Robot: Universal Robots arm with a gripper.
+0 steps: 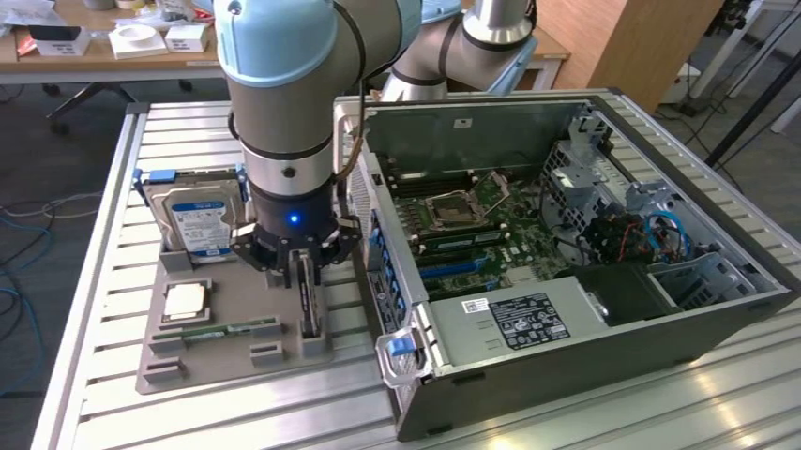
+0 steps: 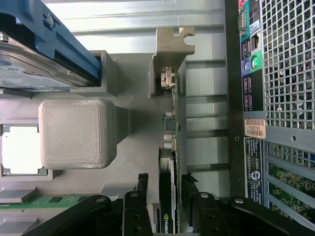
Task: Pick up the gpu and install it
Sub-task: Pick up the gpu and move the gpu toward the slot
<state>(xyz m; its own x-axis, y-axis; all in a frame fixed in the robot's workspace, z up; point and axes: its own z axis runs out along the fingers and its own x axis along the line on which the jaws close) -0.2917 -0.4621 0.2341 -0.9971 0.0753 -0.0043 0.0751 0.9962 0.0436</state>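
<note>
Jaws stand open astride the gpu (image 1: pixel 308 305), nothing gripped yet. It stands on edge in the tray (image 1: pixel 169 370) slot at the exterior view's right, just beside the case (image 1: pixel 601 309). For a clean hold, the gripper (image 1: pixel 304 267) should sit centred and squeeze squarely.

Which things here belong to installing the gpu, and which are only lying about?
For the job:
gpu, standing on edge in the grey holder
gripper, straddling it
open computer case

Lying about:
hard drive
processor
memory stick
</note>
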